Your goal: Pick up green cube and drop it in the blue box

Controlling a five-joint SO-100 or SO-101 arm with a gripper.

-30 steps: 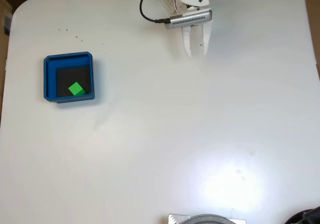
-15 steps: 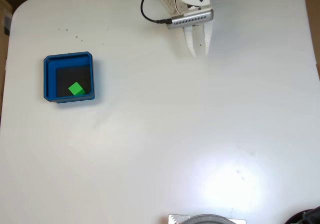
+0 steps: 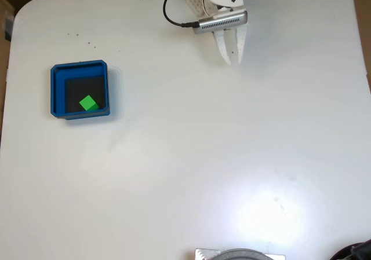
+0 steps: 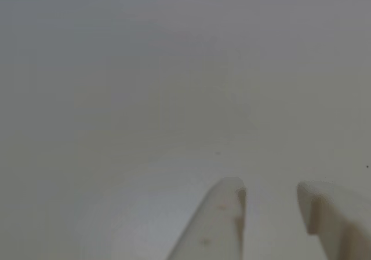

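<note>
Your green cube (image 3: 88, 103) — small, plain-faced — sits on the dark floor of the blue box (image 3: 57, 92), a shallow square tray with clipped corners, at the fixed view's left. Your gripper (image 3: 232, 59) hangs well apart — white tapered fingers (image 4: 217, 225) slightly spread, empty, above the matte white table (image 3: 220, 173).

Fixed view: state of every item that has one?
Small bright green cube: resting inside the tray, on its dark floor.
Square shallow blue tray: upright, holding the cube.
White two-finger claw: nearly closed, empty, over bare white table, far from the tray.
</note>
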